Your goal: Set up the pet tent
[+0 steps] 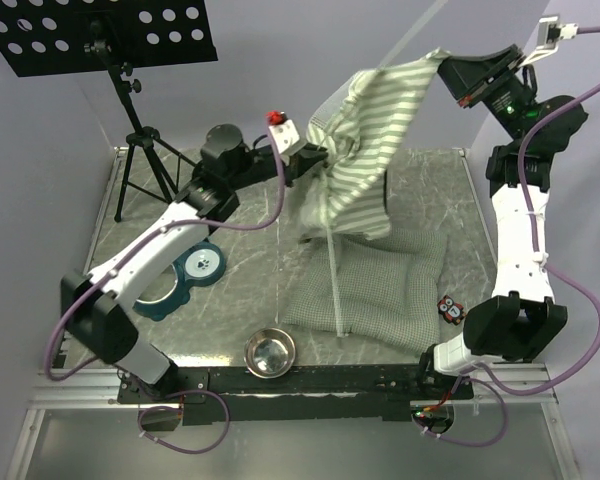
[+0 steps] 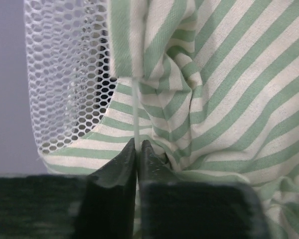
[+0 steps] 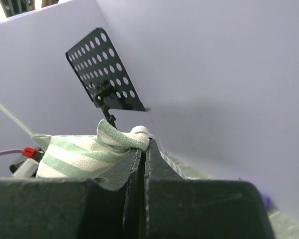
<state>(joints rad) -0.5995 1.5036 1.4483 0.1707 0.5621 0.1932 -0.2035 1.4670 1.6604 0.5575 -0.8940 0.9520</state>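
Note:
The pet tent [image 1: 365, 140] is a green-and-white striped fabric bundle held up in the air over the back of the table. Its grey-green checked cushion mat [image 1: 375, 285] lies flat below. My left gripper [image 1: 315, 160] is at the tent's left edge, shut on a thin clear pole [image 2: 135, 109], with white mesh [image 2: 65, 74] to its left and striped fabric [image 2: 229, 99] to its right. That pole [image 1: 335, 290] hangs down onto the mat. My right gripper [image 1: 445, 65] is high at the tent's top right corner, shut on a fold of striped fabric [image 3: 89, 149].
A black music stand [image 1: 100, 35] on a tripod [image 1: 145, 150] stands at the back left. A teal double bowl holder [image 1: 195, 270] lies under the left arm. A steel bowl [image 1: 270, 352] sits at the front. A small red-and-black object [image 1: 448, 308] lies right of the mat.

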